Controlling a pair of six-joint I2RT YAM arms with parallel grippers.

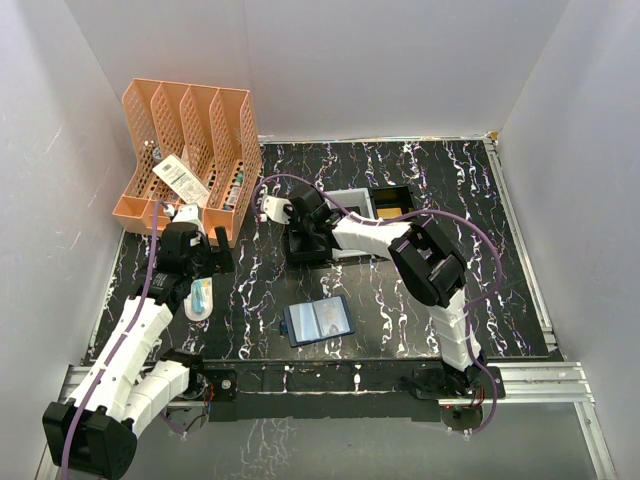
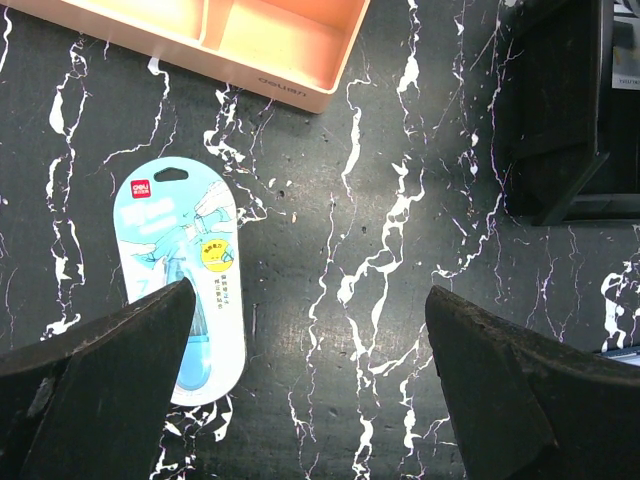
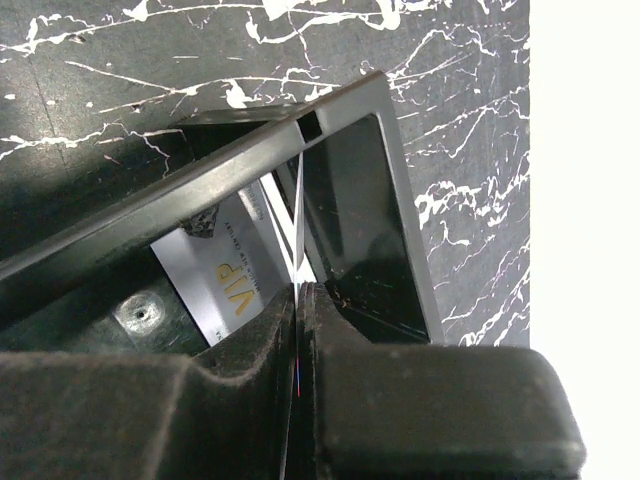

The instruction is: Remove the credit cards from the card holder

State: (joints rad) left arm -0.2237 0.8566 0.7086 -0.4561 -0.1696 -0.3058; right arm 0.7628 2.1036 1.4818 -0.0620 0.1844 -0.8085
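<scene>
Bright, even light, soft shadows; wrist views blur near the lens, the right one's edge blown white.

An orange file rack stands at the far left of the black worktop with white streaks. A pale blue pack lies flat just in front of the rack. A grey tray and a black tray sit side by side to the rack's right.

"VIP" on credit card; "deli" on blue packet.
</scene>
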